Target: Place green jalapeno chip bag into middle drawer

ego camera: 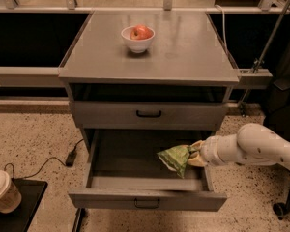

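Observation:
The green jalapeno chip bag (174,158) hangs from my gripper (195,154), which is shut on its right end. The bag is inside the right part of the open middle drawer (147,201), just above the tray floor; I cannot tell whether it touches. My white arm (253,148) reaches in from the right over the drawer's right wall. The drawer is pulled fully out, its low front panel and black handle facing me.
A closed drawer with a taller front (149,114) sits above. A white bowl with a red apple (137,36) stands on the cabinet top. A paper cup (1,191) on a black tray is at lower left. A cable and adapter (70,156) lie on the floor.

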Robot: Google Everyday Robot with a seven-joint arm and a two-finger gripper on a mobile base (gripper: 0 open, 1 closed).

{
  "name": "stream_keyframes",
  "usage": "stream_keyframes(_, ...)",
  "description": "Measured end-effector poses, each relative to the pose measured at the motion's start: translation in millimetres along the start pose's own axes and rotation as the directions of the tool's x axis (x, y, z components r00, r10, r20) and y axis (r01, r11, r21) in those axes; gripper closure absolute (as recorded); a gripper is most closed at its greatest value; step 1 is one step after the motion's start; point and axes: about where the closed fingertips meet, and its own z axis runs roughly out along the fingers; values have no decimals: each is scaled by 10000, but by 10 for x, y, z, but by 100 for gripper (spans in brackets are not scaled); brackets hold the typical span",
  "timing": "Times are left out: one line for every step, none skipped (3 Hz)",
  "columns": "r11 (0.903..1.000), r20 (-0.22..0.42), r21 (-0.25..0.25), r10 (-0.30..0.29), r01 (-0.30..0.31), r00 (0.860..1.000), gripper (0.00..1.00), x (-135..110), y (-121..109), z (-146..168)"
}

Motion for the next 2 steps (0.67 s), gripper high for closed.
stream_keyframes(9983, -121, 59, 585, -584, 9982, 100, 339, -153, 506)
stream_keyframes(9936, -400, 257, 1106, -1096, 9931, 100, 683, -252, 1144)
